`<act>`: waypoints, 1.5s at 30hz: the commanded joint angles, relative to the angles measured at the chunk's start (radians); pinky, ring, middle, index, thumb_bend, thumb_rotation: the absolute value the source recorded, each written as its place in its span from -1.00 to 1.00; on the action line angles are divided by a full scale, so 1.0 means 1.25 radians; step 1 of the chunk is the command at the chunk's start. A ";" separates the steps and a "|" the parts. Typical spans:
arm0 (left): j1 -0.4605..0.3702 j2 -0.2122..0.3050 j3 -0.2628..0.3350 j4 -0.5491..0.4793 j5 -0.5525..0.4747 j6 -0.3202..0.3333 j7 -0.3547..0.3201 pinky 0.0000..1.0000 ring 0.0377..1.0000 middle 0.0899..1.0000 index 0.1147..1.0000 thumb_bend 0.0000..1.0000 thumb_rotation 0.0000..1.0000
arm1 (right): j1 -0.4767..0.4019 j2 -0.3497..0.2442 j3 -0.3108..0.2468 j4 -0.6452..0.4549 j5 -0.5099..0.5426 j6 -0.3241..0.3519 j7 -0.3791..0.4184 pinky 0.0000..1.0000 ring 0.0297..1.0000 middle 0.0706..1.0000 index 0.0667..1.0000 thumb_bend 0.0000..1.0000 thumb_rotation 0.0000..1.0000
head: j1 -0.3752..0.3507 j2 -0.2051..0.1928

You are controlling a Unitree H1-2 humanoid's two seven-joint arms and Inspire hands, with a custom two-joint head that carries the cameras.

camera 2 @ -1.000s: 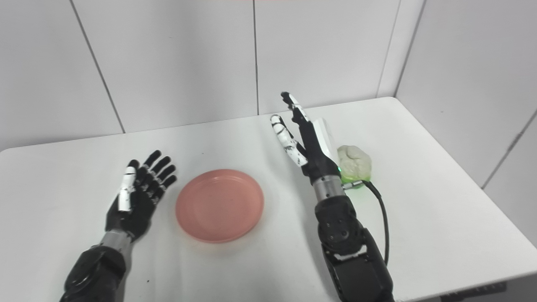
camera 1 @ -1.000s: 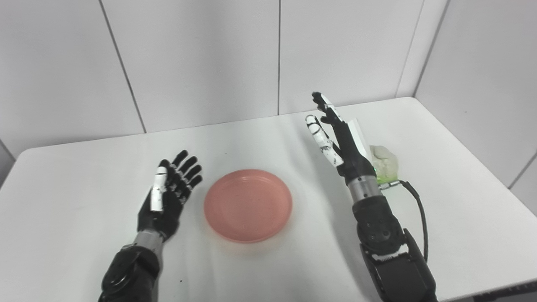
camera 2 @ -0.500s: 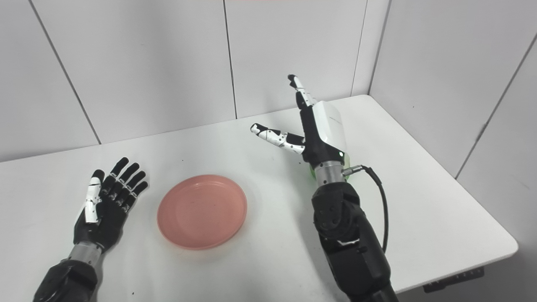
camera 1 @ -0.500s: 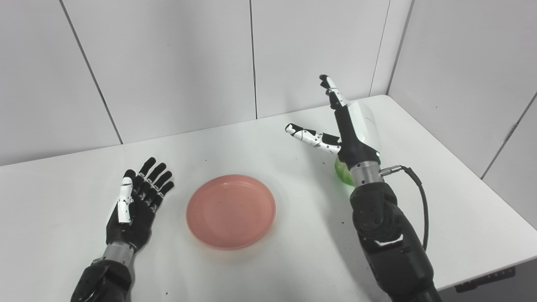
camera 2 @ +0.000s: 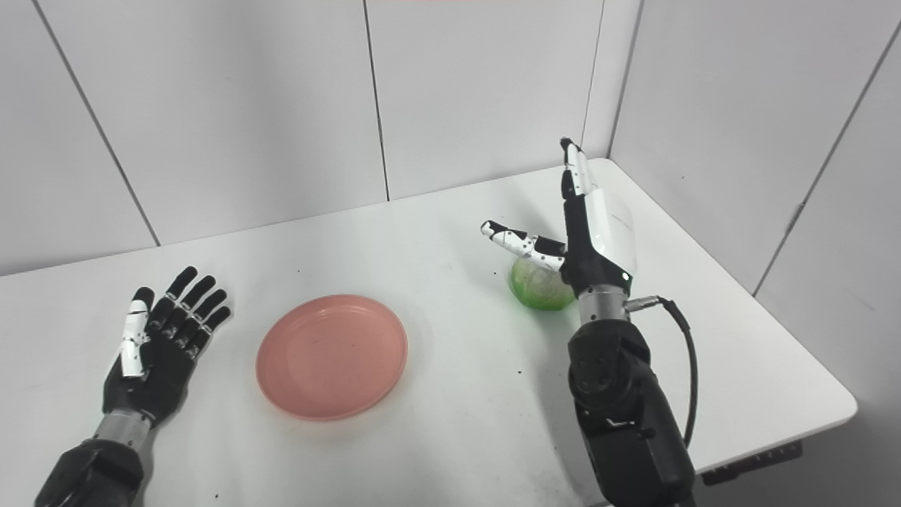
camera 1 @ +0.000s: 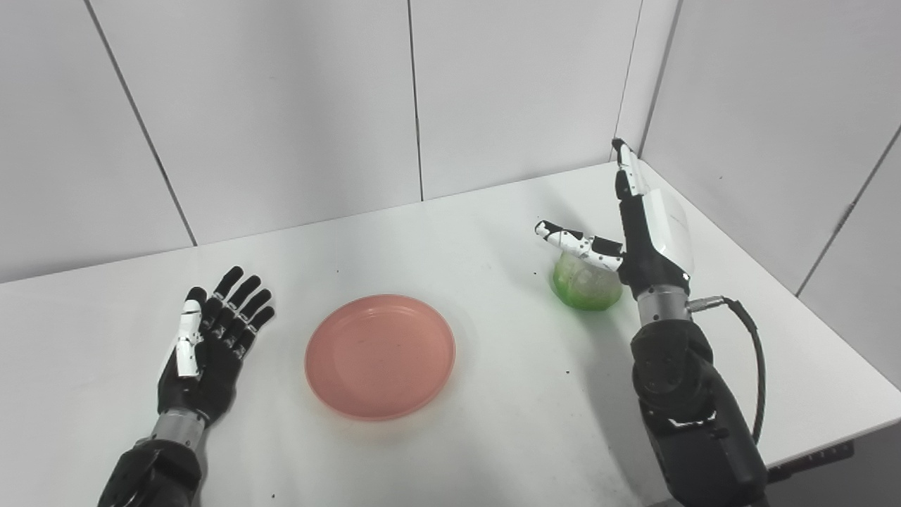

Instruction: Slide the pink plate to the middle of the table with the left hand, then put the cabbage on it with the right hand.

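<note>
The pink plate (camera 1: 380, 356) is a round, shallow dish with a low raised rim, lying flat near the middle of the desk (camera 1: 450, 232), slightly to the near side. The cabbage (camera 1: 586, 283) is a small rounded green head with pale veining, resting on the desk to the right of the plate and well apart from it; being round, it shows no clear long axis. The desk is plain white, with a few dark specks, set into a corner of white panelled walls (camera 1: 281, 105). The right hand (camera 1: 637, 232) stands upright just beside the cabbage, fingers held together and holding nothing, thumb reaching left over the cabbage's top. The left hand (camera 1: 211, 345) lies palm up to the left of the plate, fingers apart, empty, not touching it.
</note>
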 commanded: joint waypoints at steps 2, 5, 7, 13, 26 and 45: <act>0.011 0.014 0.006 0.026 0.001 0.024 0.006 0.77 0.74 0.75 0.75 -0.07 1.00 | -0.008 -0.019 -0.014 -0.015 0.001 0.007 -0.017 0.62 0.88 1.00 1.00 1.00 0.20 | -0.002 0.002; 0.011 0.016 0.009 0.028 0.001 0.026 0.007 0.75 0.73 0.74 0.74 -0.07 1.00 | -0.004 -0.020 -0.019 -0.013 -0.001 0.013 -0.017 0.59 0.88 1.00 1.00 1.00 0.22 | -0.004 0.004; 0.010 0.018 0.011 0.028 0.001 0.029 0.006 0.75 0.73 0.73 0.73 -0.07 1.00 | 0.001 -0.020 -0.020 -0.007 0.004 0.009 -0.017 0.60 0.90 1.00 1.00 1.00 0.22 | -0.006 0.005; 0.009 0.023 0.016 0.026 -0.004 0.042 0.001 0.77 0.74 0.74 0.74 -0.07 1.00 | 0.013 -0.017 -0.021 0.025 0.016 0.016 -0.017 0.63 0.91 1.00 1.00 1.00 0.24 | -0.015 0.012; 0.010 0.032 0.019 0.024 -0.010 0.057 -0.002 0.77 0.74 0.74 0.73 -0.08 1.00 | 0.002 -0.013 -0.012 0.117 0.040 0.010 -0.050 0.65 0.91 1.00 1.00 1.00 0.20 | -0.023 0.021; 0.016 0.036 0.021 0.011 -0.014 0.075 -0.002 0.77 0.73 0.74 0.73 -0.09 1.00 | -0.028 -0.029 0.008 0.210 0.069 0.002 -0.055 0.59 0.87 1.00 1.00 1.00 0.15 | -0.029 0.033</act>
